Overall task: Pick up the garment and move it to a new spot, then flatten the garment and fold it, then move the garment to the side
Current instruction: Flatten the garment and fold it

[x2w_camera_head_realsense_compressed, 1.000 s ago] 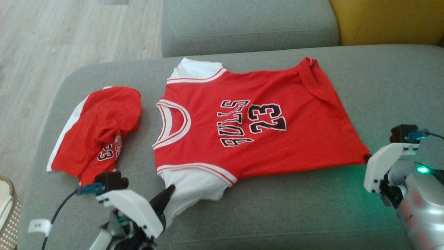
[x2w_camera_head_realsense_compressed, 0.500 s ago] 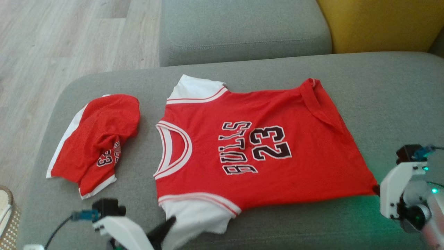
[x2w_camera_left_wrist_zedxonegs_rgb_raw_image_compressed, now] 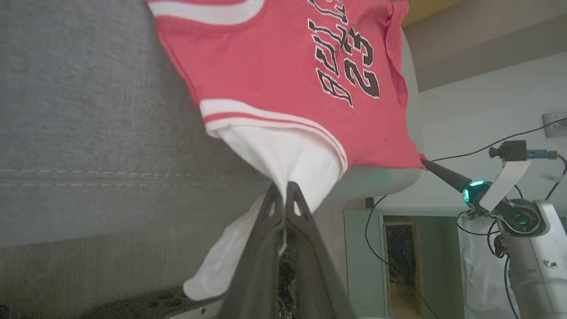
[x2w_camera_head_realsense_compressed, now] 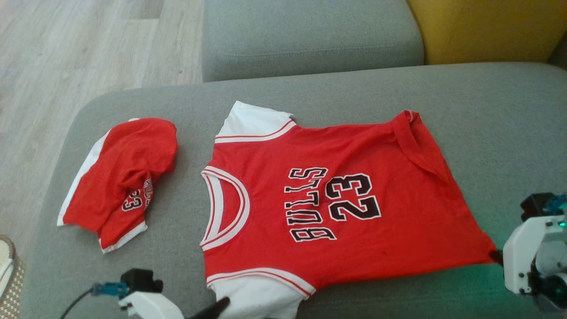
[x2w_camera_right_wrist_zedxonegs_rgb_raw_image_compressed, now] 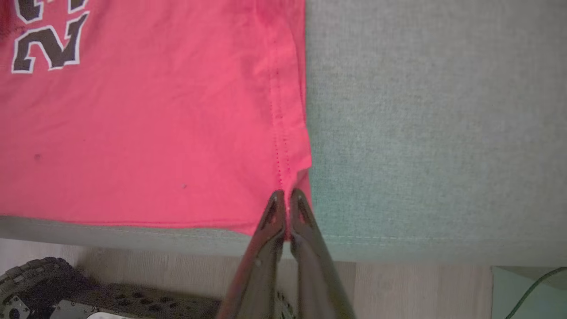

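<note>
The garment is a red jersey with white sleeves and "BULLS 23" on the chest. It lies flat on the grey sofa cushion, collar to the left. My left gripper is shut on the near white sleeve, and its fingertips pinch the cloth in the left wrist view. At the near right, my right gripper is shut on the hem corner, right at the cushion's front edge. The far hem corner is folded over.
A crumpled pair of red shorts lies left of the jersey. A grey back cushion and a yellow one stand behind. Wooden floor lies to the left, with a woven basket at the lower left.
Both grippers have drawn the jersey toward the cushion's near edge, away from the level of the shorts. The head camera has also shifted.
</note>
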Robot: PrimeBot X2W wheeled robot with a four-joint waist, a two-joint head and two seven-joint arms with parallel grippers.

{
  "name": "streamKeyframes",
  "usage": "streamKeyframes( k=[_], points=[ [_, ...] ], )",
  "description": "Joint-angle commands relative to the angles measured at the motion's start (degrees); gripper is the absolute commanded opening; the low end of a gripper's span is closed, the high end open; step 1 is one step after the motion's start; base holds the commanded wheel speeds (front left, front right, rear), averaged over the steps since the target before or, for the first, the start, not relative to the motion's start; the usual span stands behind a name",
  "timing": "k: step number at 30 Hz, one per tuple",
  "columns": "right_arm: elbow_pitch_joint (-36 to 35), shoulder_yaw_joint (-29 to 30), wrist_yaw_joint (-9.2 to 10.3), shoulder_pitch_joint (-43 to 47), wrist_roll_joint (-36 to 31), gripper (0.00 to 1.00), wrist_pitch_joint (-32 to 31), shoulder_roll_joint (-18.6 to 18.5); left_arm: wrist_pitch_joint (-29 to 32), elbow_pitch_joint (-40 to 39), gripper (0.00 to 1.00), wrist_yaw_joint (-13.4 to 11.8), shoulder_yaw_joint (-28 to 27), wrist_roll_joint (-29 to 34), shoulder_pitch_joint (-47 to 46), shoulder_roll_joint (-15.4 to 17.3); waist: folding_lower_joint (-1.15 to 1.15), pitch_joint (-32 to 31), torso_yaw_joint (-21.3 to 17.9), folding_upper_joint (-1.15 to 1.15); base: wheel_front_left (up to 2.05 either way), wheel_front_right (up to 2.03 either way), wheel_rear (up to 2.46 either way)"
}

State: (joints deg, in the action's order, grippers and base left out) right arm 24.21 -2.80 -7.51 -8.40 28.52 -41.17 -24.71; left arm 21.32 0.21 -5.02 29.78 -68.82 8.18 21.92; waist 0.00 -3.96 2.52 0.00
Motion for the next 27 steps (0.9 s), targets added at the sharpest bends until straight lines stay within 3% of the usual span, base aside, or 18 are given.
streamKeyframes(
  k=[1,12,27],
  points=[
    [-3.42,0.55,0.02,-1.06,-0.94,0.00,-0.27,-1.07,-0.68,-2.21,0.00,0.07,-3.24,-0.84,-3.69,0.95,0.00,0.41,0.01,0.00,0.00,0.00,0.00],
    [-8.14,4.45,0.02,-6.06,-6.00,0.00,0.57,3.63,0.21,-2.17,0.00,0.19,-6.14,-2.57,-13.31,-0.84,0.00,4.56,-0.05,0.00,0.00,0.00,0.00],
    [-1.03,5.60,0.02,-17.82,-11.22,0.00,9.09,6.27,-1.12,5.76,0.00,0.90,-7.88,-1.80,-25.17,-3.84,0.00,13.51,0.53,0.00,0.00,0.00,0.00]
  ],
)
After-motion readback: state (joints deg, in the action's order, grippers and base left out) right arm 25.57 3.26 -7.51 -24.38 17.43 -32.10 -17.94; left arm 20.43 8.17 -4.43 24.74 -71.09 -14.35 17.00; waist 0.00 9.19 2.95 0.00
